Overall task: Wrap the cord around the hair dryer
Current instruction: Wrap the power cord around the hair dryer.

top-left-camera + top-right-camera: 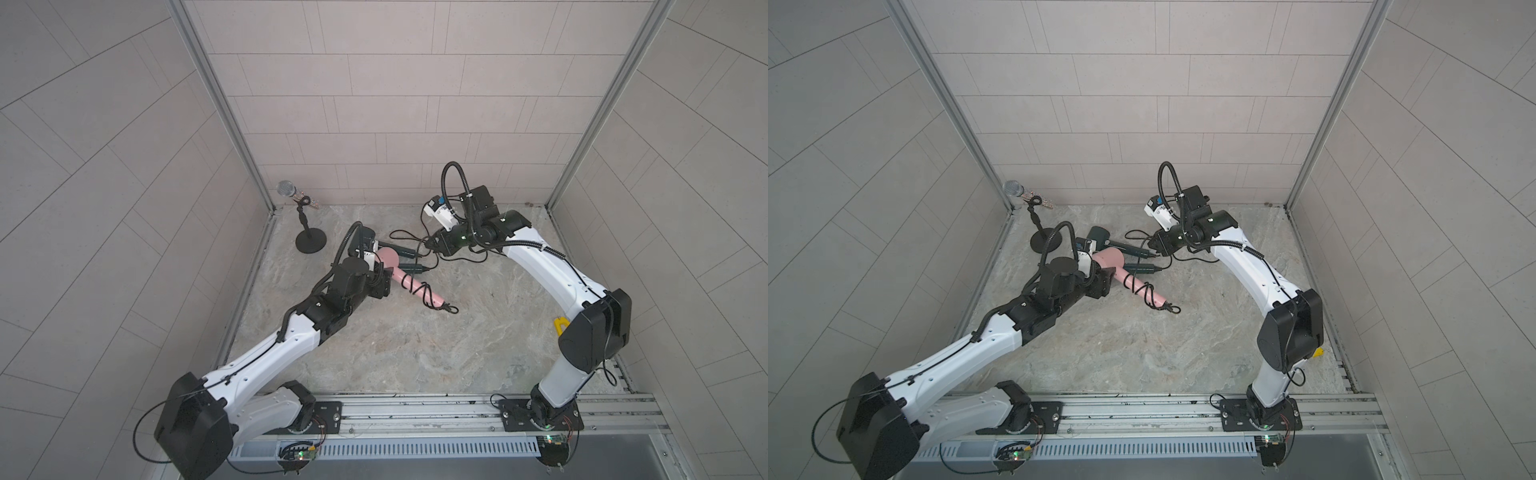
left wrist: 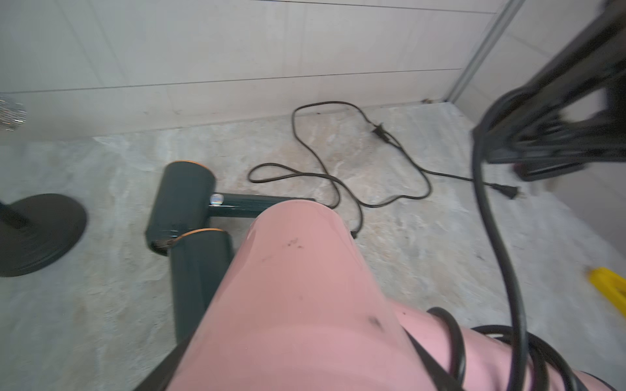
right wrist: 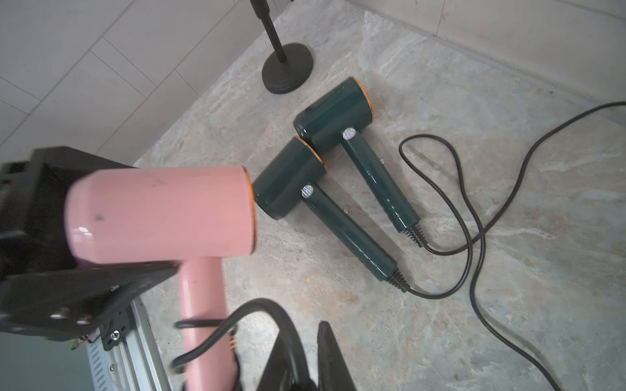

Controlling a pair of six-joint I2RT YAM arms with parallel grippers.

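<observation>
Cord first: in both top views I see the thick black cord looped round the handle of the pink plastic hair dryer, then running off to the right gripper, whose jaws are pressed together on it. The left gripper clamps the pink dryer's barrel, the handle pointing away from it over the grey marbled table. Two dark green hair dryers lie between the two grippers, partly hidden by the pink one. A silver-headed microphone on a black round-based stand stands beyond the left gripper, near the back wall. Through the left wrist camera the pink barrel fills the foreground just ahead of the jaws. The cord climbs from the coils on the handle to the blurred right gripper, and the green dryers sit beyond the barrel with their thin cords loose on the table. A yellow piece shows at the edge. Through the right wrist camera the left gripper squeezes the rear of the pink barrel. The cord rings the handle and arcs into the right gripper. I cannot tell whether the handle's end touches the table.
</observation>
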